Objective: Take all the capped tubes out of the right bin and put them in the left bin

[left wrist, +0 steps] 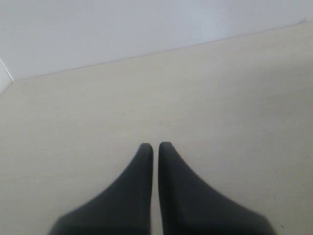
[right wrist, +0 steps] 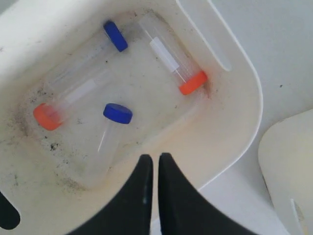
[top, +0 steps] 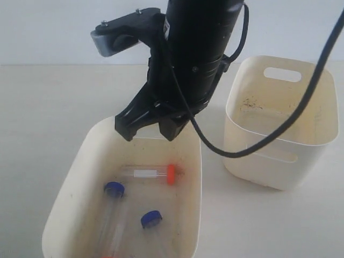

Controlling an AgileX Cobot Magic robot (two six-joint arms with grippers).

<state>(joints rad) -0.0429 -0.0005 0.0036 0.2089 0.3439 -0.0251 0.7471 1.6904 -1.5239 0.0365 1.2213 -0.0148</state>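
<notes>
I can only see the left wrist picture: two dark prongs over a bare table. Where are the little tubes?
Observer: Four capped tubes lie on the floor of the left bin, which is outside your view.
Visitor: What colour are their caps?
Observer: Two are blue and two are orange, as the right wrist view shows.
Visitor: Is the other arm holding one?
Observer: No. The right tool is shut with nothing in it, and it hangs over the left bin.
</notes>
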